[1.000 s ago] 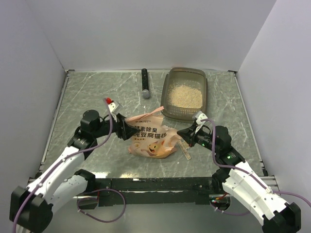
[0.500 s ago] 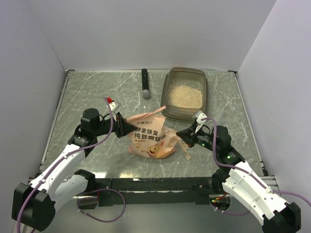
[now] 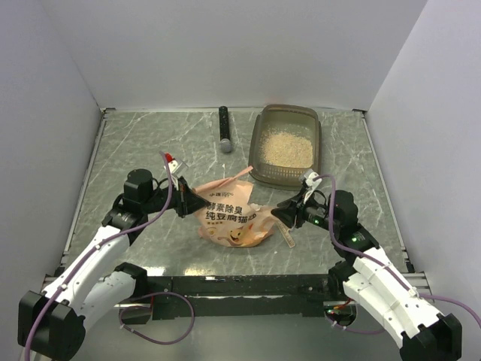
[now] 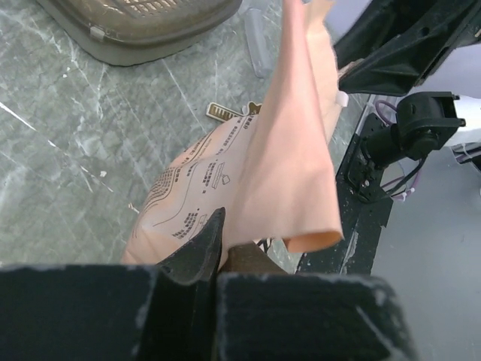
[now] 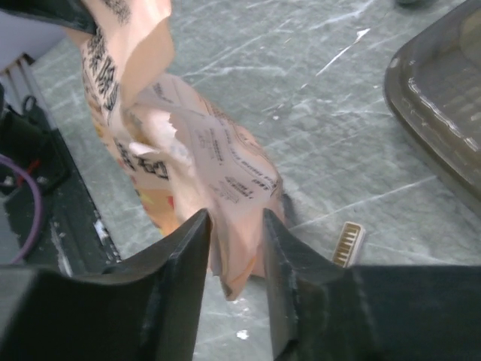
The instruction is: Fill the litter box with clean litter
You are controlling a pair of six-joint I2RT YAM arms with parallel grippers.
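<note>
Toward the back right, the litter box point(image 3: 284, 178) holds clean litter point(image 3: 285, 149).

The top external camera looks steeply down from above and behind the arm bases, far enough to take in the whole grey-green marbled table point(image 3: 135, 143). The left wrist camera sits close behind the left gripper point(image 4: 229, 241), facing rightward across the table toward the other arm. The right wrist camera sits equally close behind the right gripper point(image 5: 234, 226), facing back to the left. All three share the soft orange-pink printed pouch point(image 3: 233, 214) and an edge of the translucent grey-brown plastic tray point(image 3: 285, 147).
</note>
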